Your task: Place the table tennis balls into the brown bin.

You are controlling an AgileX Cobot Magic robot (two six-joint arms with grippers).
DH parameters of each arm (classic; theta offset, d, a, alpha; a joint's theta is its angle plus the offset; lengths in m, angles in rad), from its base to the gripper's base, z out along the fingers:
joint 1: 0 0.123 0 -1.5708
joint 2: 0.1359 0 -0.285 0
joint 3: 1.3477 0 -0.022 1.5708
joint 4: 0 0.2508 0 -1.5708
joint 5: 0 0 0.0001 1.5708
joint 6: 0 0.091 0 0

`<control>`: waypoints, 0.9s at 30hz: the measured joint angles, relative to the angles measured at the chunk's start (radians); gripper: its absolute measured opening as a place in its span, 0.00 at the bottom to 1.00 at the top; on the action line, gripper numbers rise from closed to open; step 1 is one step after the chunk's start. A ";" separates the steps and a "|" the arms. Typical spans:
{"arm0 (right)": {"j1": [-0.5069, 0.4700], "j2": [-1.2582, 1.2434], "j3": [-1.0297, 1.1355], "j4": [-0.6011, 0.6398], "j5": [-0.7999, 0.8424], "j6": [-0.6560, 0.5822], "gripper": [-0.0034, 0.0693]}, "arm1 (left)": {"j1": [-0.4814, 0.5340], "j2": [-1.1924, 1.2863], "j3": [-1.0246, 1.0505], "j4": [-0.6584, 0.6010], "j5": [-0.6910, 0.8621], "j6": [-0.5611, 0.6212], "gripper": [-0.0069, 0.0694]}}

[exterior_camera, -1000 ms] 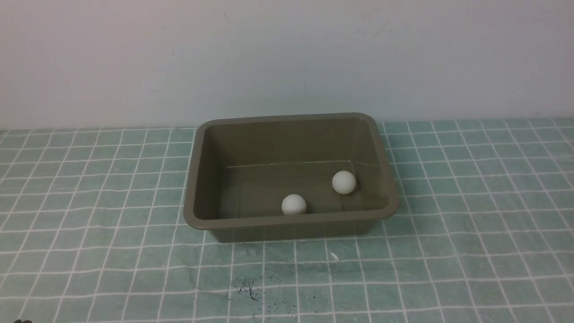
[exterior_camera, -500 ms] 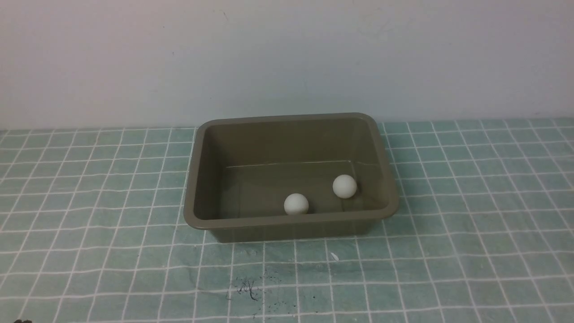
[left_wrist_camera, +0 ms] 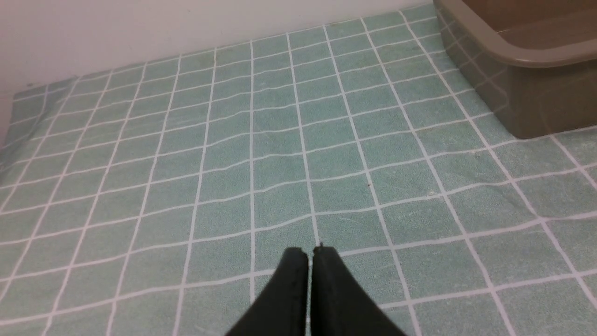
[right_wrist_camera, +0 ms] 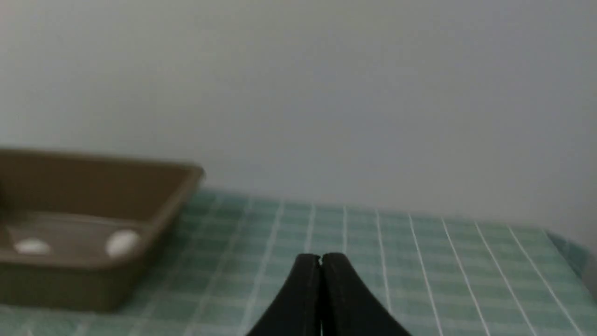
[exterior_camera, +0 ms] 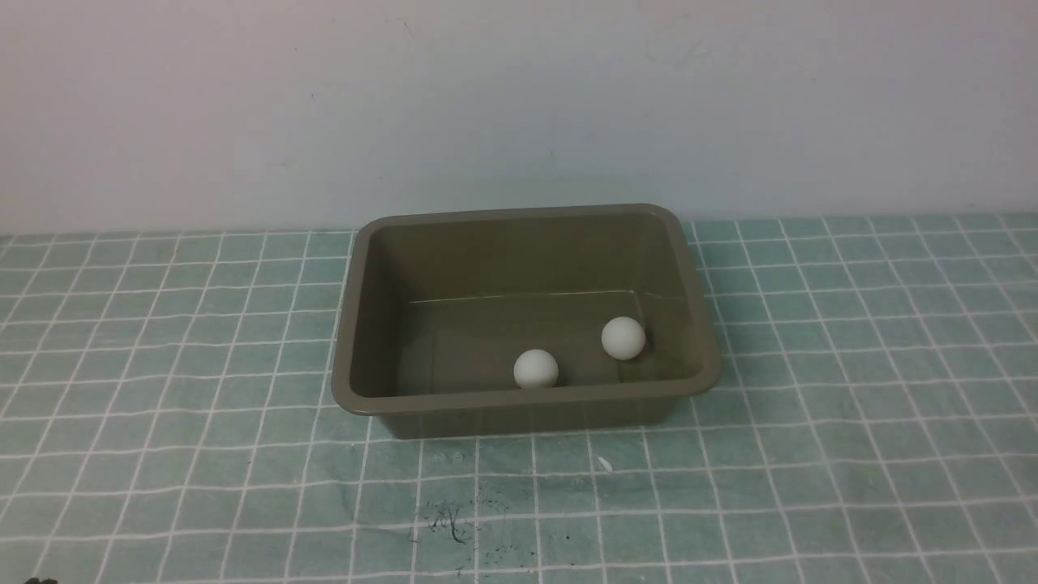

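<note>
The olive-brown bin (exterior_camera: 357,324) stands at the middle of the checked cloth. Two white table tennis balls lie on its floor: one (exterior_camera: 535,369) against the near wall, the other (exterior_camera: 624,337) toward the right wall. The right wrist view shows the bin (right_wrist_camera: 177,200) and both balls (right_wrist_camera: 122,242) (right_wrist_camera: 31,246) blurred. A corner of the bin (left_wrist_camera: 522,88) shows in the left wrist view. My left gripper (left_wrist_camera: 310,254) is shut over bare cloth, well away from the bin. My right gripper (right_wrist_camera: 321,259) is shut and holds nothing. Neither arm appears in the front view.
A green cloth with white grid lines (exterior_camera: 851,405) covers the table up to a plain white wall (exterior_camera: 519,105). Dark smudges (exterior_camera: 450,523) mark the cloth in front of the bin. The cloth's right edge (right_wrist_camera: 566,249) shows in the right wrist view.
Both balls have rolled very slightly inside the bin, then settled. My right gripper has moved lower; nothing else has moved.
</note>
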State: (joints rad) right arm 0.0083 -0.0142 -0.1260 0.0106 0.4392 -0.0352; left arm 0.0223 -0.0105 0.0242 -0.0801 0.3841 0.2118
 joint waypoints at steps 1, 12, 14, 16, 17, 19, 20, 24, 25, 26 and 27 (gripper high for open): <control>-0.022 0.000 0.043 -0.001 0.002 0.000 0.03 | 0.000 0.000 0.000 0.000 0.000 0.000 0.08; -0.058 0.002 0.143 0.000 -0.038 0.000 0.03 | 0.000 0.000 0.000 0.000 0.000 0.000 0.08; -0.058 0.002 0.143 0.000 -0.041 0.000 0.03 | 0.000 0.000 0.000 0.000 0.000 0.000 0.08; -0.058 0.002 0.143 0.002 -0.041 -0.002 0.03 | 0.000 0.000 0.000 0.000 0.000 0.000 0.08; -0.058 0.002 0.143 0.002 -0.041 -0.002 0.03 | 0.000 0.000 0.000 0.000 0.000 0.000 0.08; -0.058 0.002 0.143 0.002 -0.041 -0.002 0.03 | 0.000 0.000 0.000 0.000 0.000 0.000 0.08; -0.058 0.002 0.143 0.002 -0.041 -0.002 0.03 | 0.000 0.000 0.000 0.000 0.000 0.000 0.08; -0.058 0.002 0.143 0.002 -0.041 -0.002 0.03 | 0.000 0.000 0.000 0.000 0.000 0.000 0.08; -0.058 0.002 0.143 0.002 -0.041 -0.002 0.03 | 0.000 0.000 0.000 0.000 0.000 0.000 0.08; -0.058 0.002 0.143 0.002 -0.041 -0.002 0.03 | 0.000 0.000 0.000 0.000 0.000 0.000 0.08; -0.058 0.002 0.143 0.002 -0.041 -0.002 0.03 | 0.000 0.000 0.000 0.000 0.000 0.000 0.08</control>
State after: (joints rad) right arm -0.0501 -0.0121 0.0170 0.0124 0.3978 -0.0374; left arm 0.0223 -0.0105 0.0242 -0.0801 0.3841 0.2118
